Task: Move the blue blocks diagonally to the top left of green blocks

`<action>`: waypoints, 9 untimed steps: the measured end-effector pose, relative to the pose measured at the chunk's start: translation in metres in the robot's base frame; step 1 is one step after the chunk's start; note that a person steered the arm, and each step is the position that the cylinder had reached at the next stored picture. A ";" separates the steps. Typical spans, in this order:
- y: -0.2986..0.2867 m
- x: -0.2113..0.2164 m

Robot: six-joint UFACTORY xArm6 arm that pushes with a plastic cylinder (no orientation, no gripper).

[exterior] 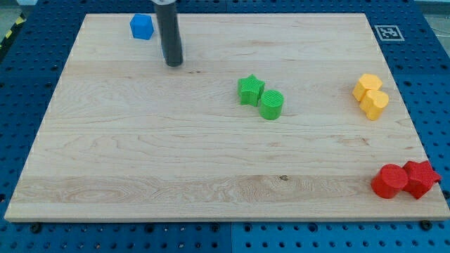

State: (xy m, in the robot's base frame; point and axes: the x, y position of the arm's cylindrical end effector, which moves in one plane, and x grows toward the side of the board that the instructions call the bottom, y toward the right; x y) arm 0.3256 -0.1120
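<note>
- My tip [174, 63] sits in the upper left of the frame, just to the view's right of and a little below the one blue block [142, 27] I can see whole, a small cube-like piece; the two look apart, not touching.
- There are no jaws on this rig, only the bare rod, so nothing is spread or pinched.
- The green star [250, 90] and green cylinder [271, 105] touch each other near the middle of the board [140, 161], well apart from the blue blocks.
- That blue block already lies up and left of the greens, though far off. I judge the step in hand is to bring it closer along that diagonal.
- To do that well, I'd circle round to its upper-left face and push down-right in short strokes, stopping short of the star.
- Edges: that blue block is near the board's top edge, so room behind it is tight.
- The wood between blue and green is open; the yellow blocks [370, 96] and red blocks [405, 180] sit far right, out of the way.
</note>
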 end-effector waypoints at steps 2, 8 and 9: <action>-0.024 -0.046; 0.007 -0.060; -0.021 -0.075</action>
